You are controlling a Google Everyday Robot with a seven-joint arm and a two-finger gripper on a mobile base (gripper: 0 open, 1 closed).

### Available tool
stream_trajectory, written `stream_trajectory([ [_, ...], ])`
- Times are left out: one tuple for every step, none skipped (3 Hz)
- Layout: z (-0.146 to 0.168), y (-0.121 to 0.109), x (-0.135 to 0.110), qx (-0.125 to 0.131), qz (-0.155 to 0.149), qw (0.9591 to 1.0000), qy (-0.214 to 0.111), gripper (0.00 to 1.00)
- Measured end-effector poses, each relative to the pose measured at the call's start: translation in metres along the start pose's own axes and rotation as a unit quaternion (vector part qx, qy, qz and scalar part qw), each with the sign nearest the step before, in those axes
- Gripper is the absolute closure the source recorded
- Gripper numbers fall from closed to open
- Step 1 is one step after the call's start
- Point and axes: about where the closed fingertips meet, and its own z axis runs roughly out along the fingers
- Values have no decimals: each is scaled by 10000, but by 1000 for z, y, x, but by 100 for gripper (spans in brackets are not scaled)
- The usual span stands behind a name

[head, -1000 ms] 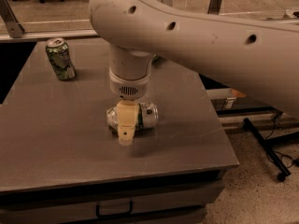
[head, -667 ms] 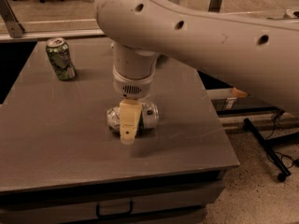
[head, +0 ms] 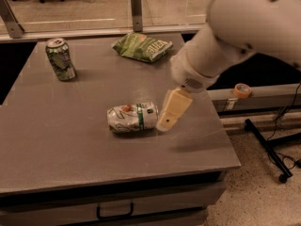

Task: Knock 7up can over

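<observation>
Lying on grey table (head: pixel 70 149), 7up can (head: pixel 132 117) rests beside jaws.

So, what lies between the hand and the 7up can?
Nothing: the camera view shows the hand right beside one end of the toppled 7up can.

No wording could be read outright. The 7up can (head: pixel 132 118), lying on its side on the table (head: pixel 94 159), showed a red dot and a green band but no clear letters. The chip bag (head: pixel 142 47) bore pale lettering that could not be made out, and the darker green can (head: pixel 60 59) only mottled print. The gripper (head: pixel 168 119) hung just right of the 7up can.
</observation>
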Motion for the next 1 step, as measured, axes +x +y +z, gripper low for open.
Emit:
stream_trajectory([
  [-22, -15, 11, 413, 133, 9979, -479, 0],
])
